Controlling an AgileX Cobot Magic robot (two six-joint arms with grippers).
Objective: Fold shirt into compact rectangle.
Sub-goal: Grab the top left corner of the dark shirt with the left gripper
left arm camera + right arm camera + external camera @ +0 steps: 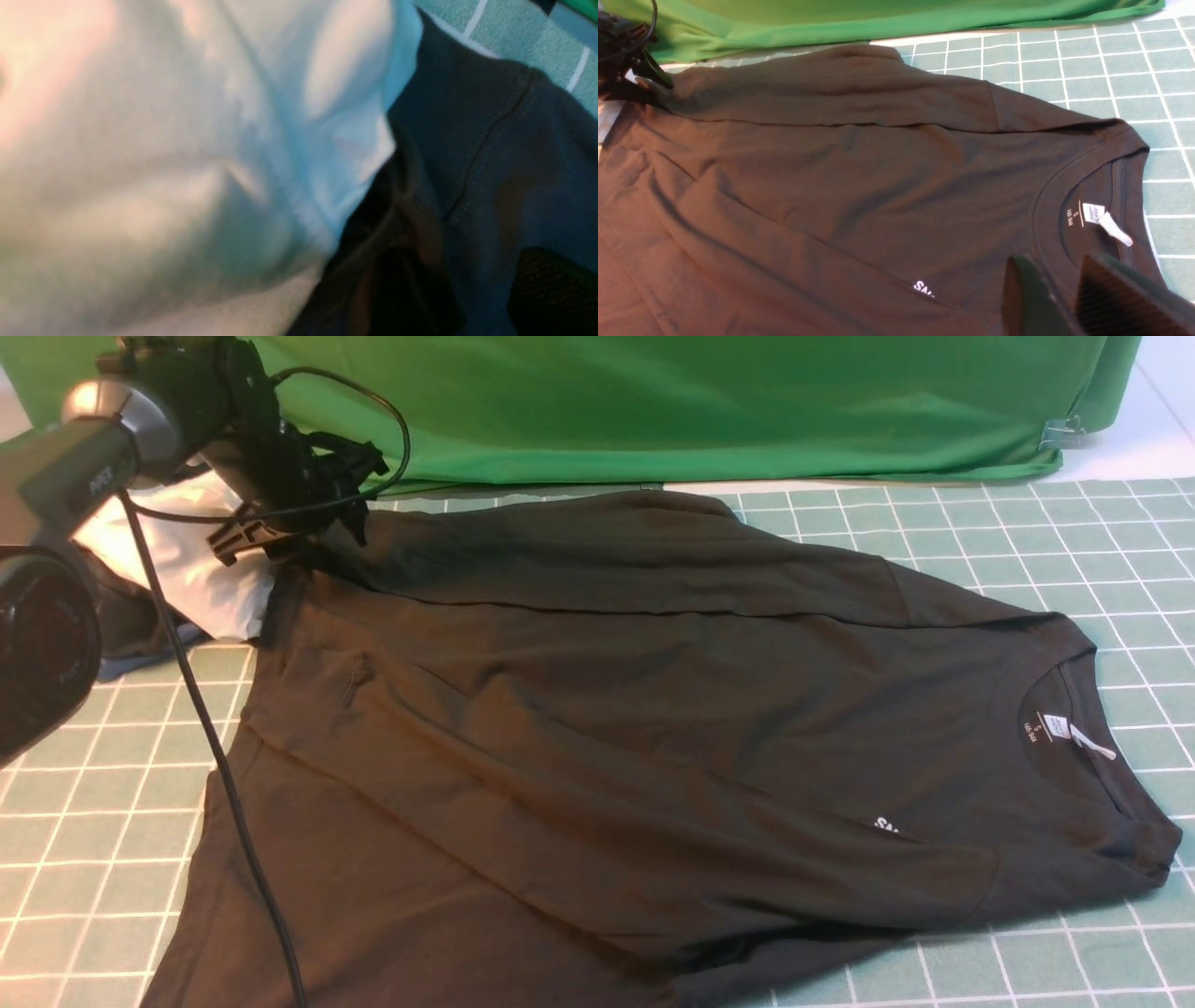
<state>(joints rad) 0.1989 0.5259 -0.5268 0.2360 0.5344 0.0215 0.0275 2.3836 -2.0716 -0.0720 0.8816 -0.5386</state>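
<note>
- The tabletop (1027, 541) is covered by a matte teal mat ruled with thin white lines into squares, and it fills the front view below the backdrop.
- A smooth, bright green cloth (700, 411) hangs across the top of the frame, its lower edge bunched on the mat. A small metal clip (1062, 432) shows at its upper right end.
- The shirt (607, 728), soft dark brown-black jersey, lies spread over the centre and lower left of the frame, collar toward the right. Its far side is folded over as a long band, and shallow creases run diagonally across the body.
- A crumpled white garment (196, 569) sits at the upper left, touching the shirt's edge. A dark grey garment (140, 644) with a blue edge lies under it.
- The left hand (297, 523), black and angular, is at the shirt's upper left corner, and a black cable (215, 737) trails from it. Its jaws do not yet grip the cloth.
- The right hand (1057, 280) is held up short of the shirt, its ribbed dark fingers (1111, 298) slightly apart, holding nothing.
- A white neck label (1057, 725) lies inside the round ribbed collar.
- White print letters (887, 825) peek from a fold.
</note>
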